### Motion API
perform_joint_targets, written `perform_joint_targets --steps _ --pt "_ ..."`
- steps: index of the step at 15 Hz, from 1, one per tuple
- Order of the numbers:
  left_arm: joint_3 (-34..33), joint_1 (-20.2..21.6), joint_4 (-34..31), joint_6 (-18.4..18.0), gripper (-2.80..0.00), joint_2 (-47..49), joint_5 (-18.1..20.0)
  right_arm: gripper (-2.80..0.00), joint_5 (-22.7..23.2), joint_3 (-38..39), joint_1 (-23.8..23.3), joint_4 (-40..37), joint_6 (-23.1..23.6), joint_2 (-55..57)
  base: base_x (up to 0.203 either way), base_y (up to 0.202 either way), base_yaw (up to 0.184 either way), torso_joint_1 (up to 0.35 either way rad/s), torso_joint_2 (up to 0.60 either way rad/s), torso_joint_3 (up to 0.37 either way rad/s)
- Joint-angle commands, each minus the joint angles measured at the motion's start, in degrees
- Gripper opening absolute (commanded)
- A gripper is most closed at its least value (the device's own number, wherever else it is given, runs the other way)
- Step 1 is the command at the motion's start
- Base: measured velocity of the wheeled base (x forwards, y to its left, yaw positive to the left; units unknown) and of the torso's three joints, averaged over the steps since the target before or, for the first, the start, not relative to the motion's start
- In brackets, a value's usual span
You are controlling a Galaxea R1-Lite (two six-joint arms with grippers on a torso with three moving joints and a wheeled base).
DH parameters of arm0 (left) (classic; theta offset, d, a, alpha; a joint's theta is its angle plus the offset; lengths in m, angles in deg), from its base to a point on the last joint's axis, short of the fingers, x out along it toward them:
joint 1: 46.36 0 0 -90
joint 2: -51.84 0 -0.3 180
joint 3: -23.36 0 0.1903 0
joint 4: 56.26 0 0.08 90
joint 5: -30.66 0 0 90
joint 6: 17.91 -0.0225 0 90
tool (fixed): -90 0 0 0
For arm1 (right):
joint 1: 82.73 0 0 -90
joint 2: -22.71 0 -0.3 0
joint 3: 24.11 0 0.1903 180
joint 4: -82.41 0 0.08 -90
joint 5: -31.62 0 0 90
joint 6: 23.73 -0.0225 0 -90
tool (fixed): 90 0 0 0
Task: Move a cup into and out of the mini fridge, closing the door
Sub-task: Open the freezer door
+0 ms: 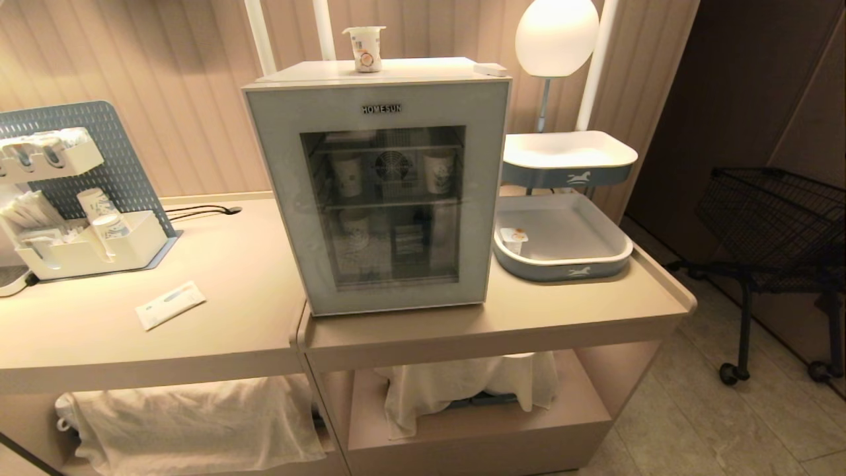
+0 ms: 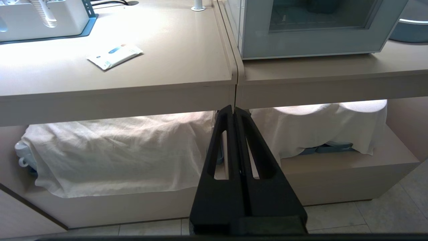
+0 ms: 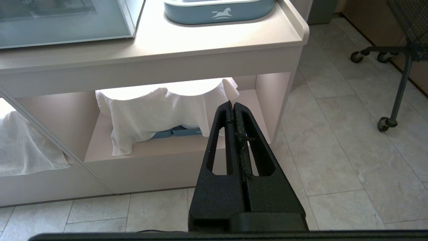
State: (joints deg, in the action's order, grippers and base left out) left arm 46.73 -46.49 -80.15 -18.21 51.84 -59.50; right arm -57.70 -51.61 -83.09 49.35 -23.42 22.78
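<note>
A white mini fridge [image 1: 377,192] is seen at the centre of the head view, set on a beige counter [image 1: 218,311]. Its door [image 1: 291,198] is shut, and what appear to be paper cups are dimly made out behind the glass. The cup [image 1: 365,48] is stood upright on the fridge's top, at upper centre. The left gripper [image 2: 234,112] and right gripper [image 3: 233,107] are held low before the counter's lower shelves, each with jaws pressed together and nothing held.

One mini fridge [image 1: 377,192], several cups [image 1: 365,48], two trays [image 1: 568,153], two claws [image 2: 233,112].
</note>
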Motion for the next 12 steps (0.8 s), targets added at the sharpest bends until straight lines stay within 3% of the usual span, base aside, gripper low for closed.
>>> perform_joint_targets --steps 1,12 --pt "0.0 0.0 0.0 0.0 -2.8 0.0 0.0 -2.8 0.0 0.0 0.0 -0.1 0.0 0.1 0.0 0.0 0.0 0.0 0.0 0.0" --pt "0.0 0.0 0.0 0.0 -2.8 0.0 0.0 -2.8 0.0 0.1 0.0 0.0 0.0 0.0 0.0 0.0 0.0 0.0 0.0 0.0"
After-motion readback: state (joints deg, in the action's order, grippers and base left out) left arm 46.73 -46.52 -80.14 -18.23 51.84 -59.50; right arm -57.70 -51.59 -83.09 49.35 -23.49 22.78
